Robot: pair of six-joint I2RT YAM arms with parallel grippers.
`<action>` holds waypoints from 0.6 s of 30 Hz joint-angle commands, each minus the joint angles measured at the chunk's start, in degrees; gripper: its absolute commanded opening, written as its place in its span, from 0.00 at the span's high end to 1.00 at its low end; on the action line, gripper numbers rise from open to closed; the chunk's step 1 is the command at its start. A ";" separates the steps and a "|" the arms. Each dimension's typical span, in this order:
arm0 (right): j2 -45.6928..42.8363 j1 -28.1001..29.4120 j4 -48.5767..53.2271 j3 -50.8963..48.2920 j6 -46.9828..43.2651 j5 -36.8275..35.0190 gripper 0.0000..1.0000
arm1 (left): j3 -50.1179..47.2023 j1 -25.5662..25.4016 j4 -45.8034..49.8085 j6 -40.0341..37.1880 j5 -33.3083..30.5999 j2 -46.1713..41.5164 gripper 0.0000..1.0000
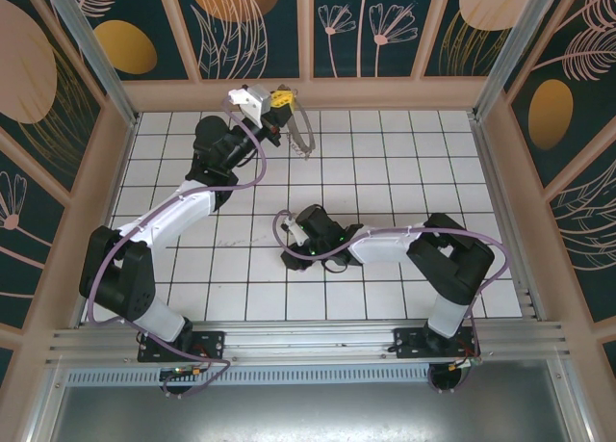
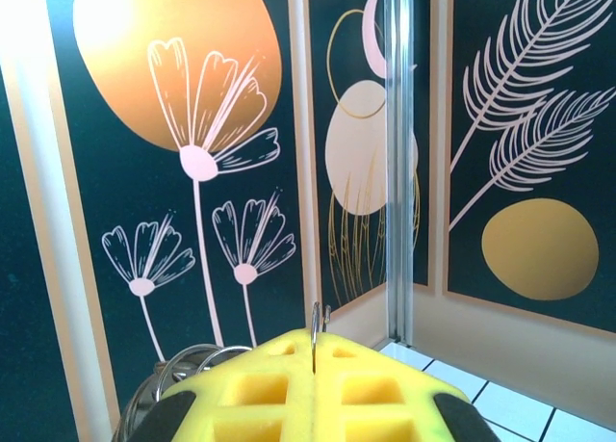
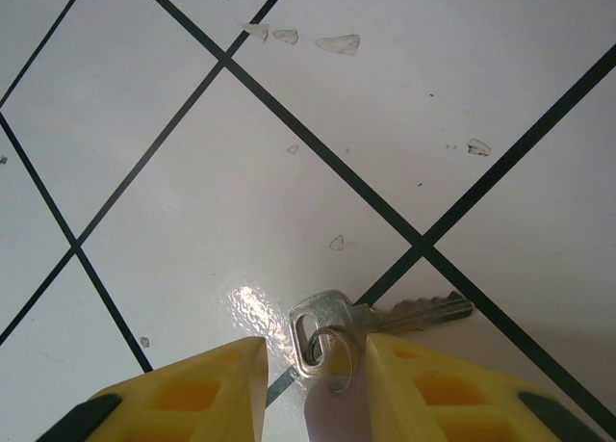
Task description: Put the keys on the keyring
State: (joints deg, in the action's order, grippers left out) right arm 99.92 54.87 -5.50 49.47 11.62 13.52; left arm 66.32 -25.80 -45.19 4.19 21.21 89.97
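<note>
My left gripper is raised near the back wall, its yellow pads pressed together. It is shut on the keyring, a large thin dark ring hanging to its right. The ring's wire stands edge-on in the seam between the pads, and a few silvery loops hang at the left. My right gripper is low over the tiles and open. The key lies flat between its yellow fingers. It has a silver head, a small split ring and a pale lilac tag.
White tiled floor with dark grout lines, walled by patterned panels on three sides. An aluminium post stands in the back right corner. Small chips and specks mark the tiles near the key.
</note>
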 commanded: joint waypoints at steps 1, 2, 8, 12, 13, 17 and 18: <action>0.22 0.68 1.30 0.09 -0.87 -0.44 0.68 | 1.26 0.31 -2.18 1.17 1.42 -1.19 1.00; 0.34 0.68 1.30 0.09 -0.83 -0.34 0.68 | 1.39 0.32 -2.18 1.26 1.51 -1.12 1.00; 0.93 0.76 0.66 -0.21 -0.85 0.06 0.70 | 1.78 0.34 -2.45 1.98 1.81 -0.59 1.00; 1.35 0.85 0.53 -0.34 -0.83 0.96 0.72 | 2.10 0.32 -2.70 2.40 1.90 -0.11 1.00; 1.47 0.91 0.49 -0.45 -0.82 1.06 0.71 | 2.14 0.32 -2.71 2.41 1.90 -0.02 1.00; 2.14 0.99 0.13 -0.43 -0.72 1.66 0.72 | 2.23 0.31 -2.89 2.69 1.84 0.20 1.00; 2.28 1.07 0.14 -0.43 -0.72 1.85 0.72 | 2.25 0.31 -2.96 2.73 1.89 0.28 1.00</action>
State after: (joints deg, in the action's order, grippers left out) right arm 101.12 55.22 -5.54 49.45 11.62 13.91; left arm 66.32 -25.80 -45.19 5.91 22.09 89.97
